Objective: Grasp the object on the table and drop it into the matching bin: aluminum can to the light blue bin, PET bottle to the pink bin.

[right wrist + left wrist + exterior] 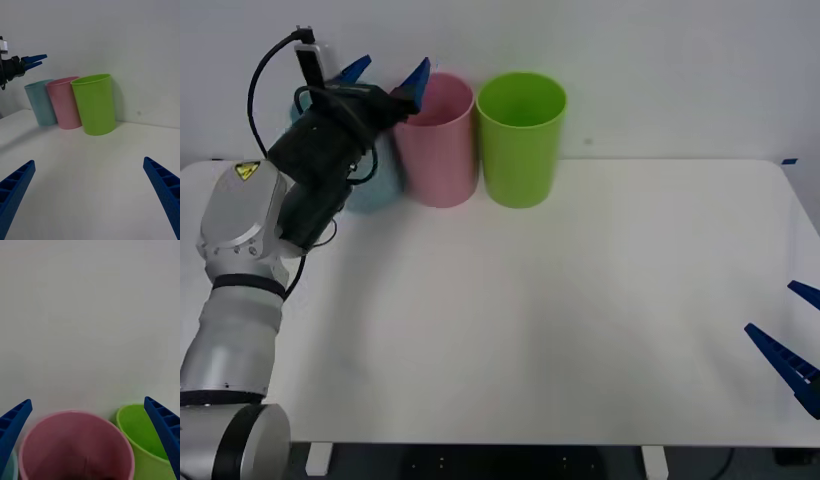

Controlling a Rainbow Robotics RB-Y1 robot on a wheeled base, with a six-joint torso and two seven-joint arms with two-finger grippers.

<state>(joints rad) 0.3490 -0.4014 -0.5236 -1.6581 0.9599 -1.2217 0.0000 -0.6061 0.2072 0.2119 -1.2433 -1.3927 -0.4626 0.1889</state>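
Left end effector (pixel 385 75) hovers spread, empty, over tall tapering pink bin (pixel 438 140); right end effector (pixel 792 330) spread at near right of counter (pixel 580 320).

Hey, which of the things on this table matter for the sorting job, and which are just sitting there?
For the job:
tall pink plastic bin
tall pale blue plastic bin
left end effector, open above the pink bin

Just there:
tall green plastic bin
right end effector, parked open

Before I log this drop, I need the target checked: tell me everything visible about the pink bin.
The pink bin is a tall, smooth plastic cup with a round rim, tapering toward its base. It stands upright at the table's far edge, between the light blue bin and green bin. The open left gripper hovers above its rim.
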